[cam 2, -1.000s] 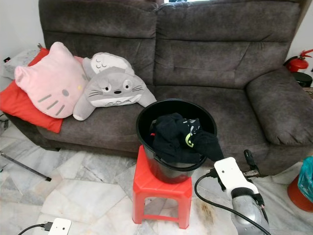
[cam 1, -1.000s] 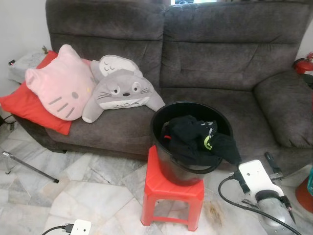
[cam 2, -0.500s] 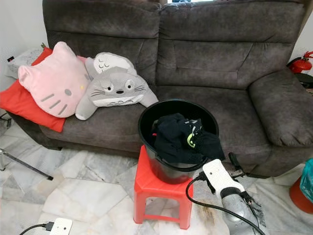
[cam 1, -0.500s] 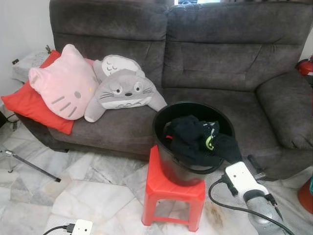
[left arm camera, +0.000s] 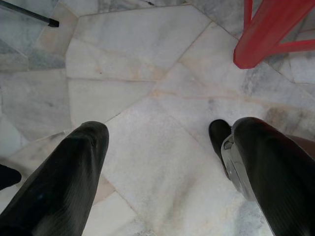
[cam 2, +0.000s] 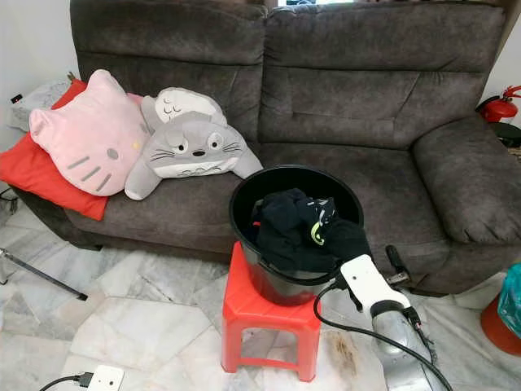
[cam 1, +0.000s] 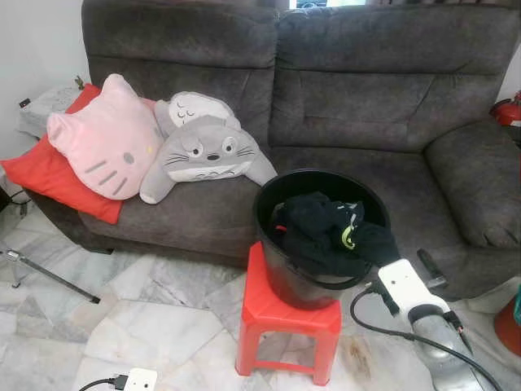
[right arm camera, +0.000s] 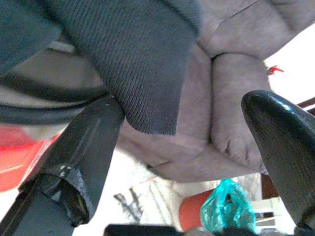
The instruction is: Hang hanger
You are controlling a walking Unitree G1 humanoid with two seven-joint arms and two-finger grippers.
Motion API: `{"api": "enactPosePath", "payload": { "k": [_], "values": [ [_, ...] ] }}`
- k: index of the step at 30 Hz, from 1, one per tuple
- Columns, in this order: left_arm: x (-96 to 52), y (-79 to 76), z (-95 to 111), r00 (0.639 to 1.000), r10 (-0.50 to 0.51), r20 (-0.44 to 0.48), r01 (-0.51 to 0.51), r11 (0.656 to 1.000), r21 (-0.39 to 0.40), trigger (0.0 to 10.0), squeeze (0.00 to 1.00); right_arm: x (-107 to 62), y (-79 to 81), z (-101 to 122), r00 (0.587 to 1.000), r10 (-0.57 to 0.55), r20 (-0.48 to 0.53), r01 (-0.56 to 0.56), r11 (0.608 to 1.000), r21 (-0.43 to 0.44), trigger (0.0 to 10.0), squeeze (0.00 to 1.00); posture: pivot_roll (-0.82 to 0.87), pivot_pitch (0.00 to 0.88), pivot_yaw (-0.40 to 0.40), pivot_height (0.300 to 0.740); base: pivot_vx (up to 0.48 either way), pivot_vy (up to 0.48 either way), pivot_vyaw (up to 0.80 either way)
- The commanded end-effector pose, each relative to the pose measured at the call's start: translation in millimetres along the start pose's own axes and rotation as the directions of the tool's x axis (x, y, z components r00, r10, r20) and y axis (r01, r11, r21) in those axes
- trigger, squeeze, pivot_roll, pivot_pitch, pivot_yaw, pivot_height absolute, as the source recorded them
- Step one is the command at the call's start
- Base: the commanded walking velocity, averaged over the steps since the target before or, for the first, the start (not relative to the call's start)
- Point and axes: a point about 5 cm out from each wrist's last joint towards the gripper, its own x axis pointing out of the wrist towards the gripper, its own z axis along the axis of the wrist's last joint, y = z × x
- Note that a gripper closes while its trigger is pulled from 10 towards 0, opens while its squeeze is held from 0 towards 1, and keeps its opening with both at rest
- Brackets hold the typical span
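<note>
While the right gripper [right arm camera: 177, 162] is reaching toward the dark clothes [cam 2: 297, 228] in the black bucket [cam 2: 252, 204] on the red stool [cam 2: 244, 305], its jaws are gaping wide, holding nothing. The left gripper [left arm camera: 162, 167] is hanging open over the floor. No hanger can be made out; finding one looks next.

The sofa [cam 1: 358, 106] is matt grey cloth with a soft, short nap. The bucket [cam 1: 281, 261] is glossy black plastic, and the clothes [cam 1: 326, 232] in it are matt black cloth, finely ribbed just beside the right jaws. The stool [cam 1: 285, 322] is smooth red plastic. The floor [left arm camera: 147, 88] is polished marble under the left jaws.
</note>
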Motion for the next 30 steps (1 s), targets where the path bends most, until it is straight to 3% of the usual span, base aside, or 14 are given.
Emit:
{"api": "enactPosePath", "payload": {
  "k": [1, 11, 30],
  "values": [
    [-2.9, 4.9, -10, 0.999, 0.011, -0.042, -0.01, 1.0, 0.018, 10.0, 0.0, 3.1, -9.5, 9, 0.998, -0.04, 0.047, 0.04, 0.999, 0.008, 10.0, 0.0, -0.16, 0.0, 0.019, 0.74, 0.0, 0.0, 0.0],
    [-4.4, 9.2, -14, 0.998, 0.019, -0.066, -0.018, 1.0, 0.019, 10.0, 0.0, 0.1, -20.0, 25, 0.985, -0.108, 0.134, 0.104, 0.994, 0.037, 10.0, 0.0, -0.16, 0.0, 0.022, 0.74, 0.0, 0.0, 0.0],
    [-3.3, 6.2, -13, 0.997, 0.009, -0.073, -0.008, 1.0, 0.018, 10.0, 0.0, -3.7, -29.4, 58, 0.944, -0.126, 0.304, 0.106, 0.991, 0.08, 10.0, 0.0, -0.17, 0.0, 0.023, 0.74, 0.0, 0.0, 0.0]
  ]
}}
